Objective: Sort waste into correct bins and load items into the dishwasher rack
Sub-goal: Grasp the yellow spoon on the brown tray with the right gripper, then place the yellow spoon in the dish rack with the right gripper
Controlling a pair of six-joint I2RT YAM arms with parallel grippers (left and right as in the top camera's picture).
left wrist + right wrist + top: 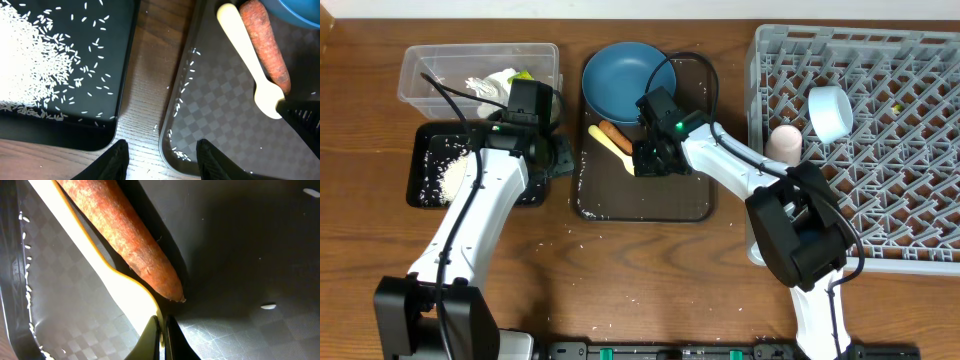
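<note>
Shallow glossy black rectangular tray (417, 190) holds loose white rice (450, 175). The left gripper (161, 145) is spread. The right gripper (160, 325) pinches a pale yellow plastic spoon (245, 55) inside the dark brown serving tray (650, 200).

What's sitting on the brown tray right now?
A carrot beside the spoon, the plate over its far left corner, and stray rice. The right tool hides the spoon's tip and the tray beneath it.
</note>
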